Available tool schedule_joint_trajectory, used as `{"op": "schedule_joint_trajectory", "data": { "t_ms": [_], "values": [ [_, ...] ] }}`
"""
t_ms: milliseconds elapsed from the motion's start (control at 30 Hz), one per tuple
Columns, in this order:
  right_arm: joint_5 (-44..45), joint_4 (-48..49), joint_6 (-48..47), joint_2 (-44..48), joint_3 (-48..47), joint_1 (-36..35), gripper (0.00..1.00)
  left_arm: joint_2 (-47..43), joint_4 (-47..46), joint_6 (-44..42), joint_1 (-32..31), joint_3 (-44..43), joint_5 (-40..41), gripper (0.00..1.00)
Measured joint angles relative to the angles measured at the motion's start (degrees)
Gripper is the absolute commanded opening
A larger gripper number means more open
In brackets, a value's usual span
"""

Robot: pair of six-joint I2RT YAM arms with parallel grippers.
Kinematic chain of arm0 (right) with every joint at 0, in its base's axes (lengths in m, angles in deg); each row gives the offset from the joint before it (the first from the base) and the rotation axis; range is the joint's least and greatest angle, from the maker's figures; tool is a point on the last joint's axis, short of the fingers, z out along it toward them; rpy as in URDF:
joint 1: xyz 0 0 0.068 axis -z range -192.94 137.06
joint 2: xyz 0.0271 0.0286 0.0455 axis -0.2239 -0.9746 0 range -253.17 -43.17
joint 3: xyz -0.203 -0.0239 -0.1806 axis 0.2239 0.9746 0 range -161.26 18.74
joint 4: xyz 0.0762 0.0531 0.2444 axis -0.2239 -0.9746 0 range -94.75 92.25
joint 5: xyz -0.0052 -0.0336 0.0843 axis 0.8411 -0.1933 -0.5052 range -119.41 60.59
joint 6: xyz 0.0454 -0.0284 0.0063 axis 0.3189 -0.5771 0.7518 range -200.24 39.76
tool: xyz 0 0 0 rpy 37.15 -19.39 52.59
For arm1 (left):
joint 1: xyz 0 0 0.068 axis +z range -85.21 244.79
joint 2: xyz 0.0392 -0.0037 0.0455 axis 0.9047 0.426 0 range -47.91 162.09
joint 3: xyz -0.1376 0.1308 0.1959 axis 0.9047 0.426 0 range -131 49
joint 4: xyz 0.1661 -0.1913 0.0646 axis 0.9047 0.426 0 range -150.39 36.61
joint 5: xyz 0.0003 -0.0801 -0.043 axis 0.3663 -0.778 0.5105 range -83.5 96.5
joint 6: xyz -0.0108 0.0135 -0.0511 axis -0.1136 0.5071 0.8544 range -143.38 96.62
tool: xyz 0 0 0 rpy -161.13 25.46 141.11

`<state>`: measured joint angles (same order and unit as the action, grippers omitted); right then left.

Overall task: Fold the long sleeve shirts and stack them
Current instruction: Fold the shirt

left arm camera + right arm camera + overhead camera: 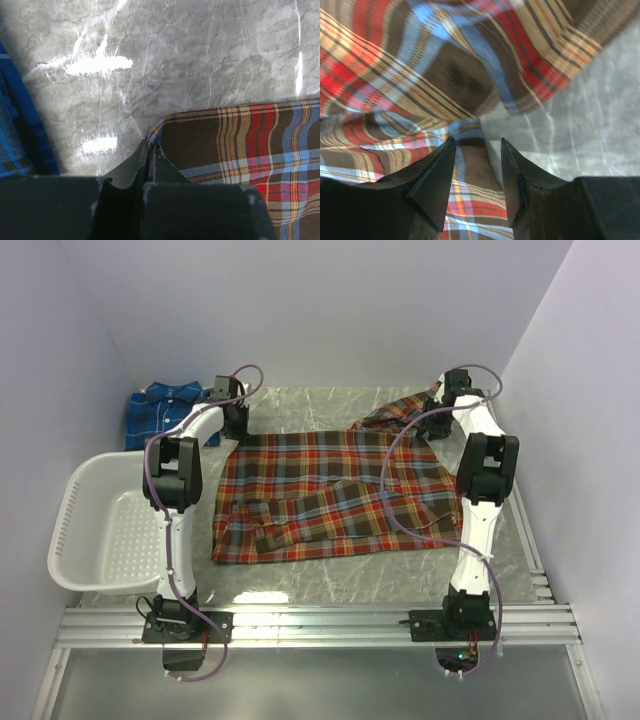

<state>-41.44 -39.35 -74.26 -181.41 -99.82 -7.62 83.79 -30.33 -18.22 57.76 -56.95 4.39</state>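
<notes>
The red-orange plaid long sleeve shirt [330,490] lies spread flat mid-table, one sleeve folded across its front. At the shirt's far left corner my left gripper [234,425] is shut on the cloth edge; the left wrist view shows that corner [240,145] pinched between the closed fingers [125,170]. Over the bunched sleeve at the far right, my right gripper [438,406] stands open. In its wrist view a strip of the plaid [395,75] runs between the parted fingertips [440,165], which stand clear of it. The blue plaid shirt [160,410] sits folded at the back left.
A white slotted basket [75,510] stands at the left edge beside the left arm. Grey marbled table [300,405] shows behind the shirt, and the blue shirt [10,140] lies just left of the left gripper. Metal rails [320,625] run along the near edge.
</notes>
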Motion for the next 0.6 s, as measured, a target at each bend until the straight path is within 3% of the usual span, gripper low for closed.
{"op": "schedule_joint_trajectory", "data": {
  "t_ms": [600],
  "values": [
    [-0.55,-2.69,-1.38,-4.66,-8.07,-1.53,0.5,0.0,0.42,0.0,0.0,-0.02,0.48,0.01]
  ]
}}
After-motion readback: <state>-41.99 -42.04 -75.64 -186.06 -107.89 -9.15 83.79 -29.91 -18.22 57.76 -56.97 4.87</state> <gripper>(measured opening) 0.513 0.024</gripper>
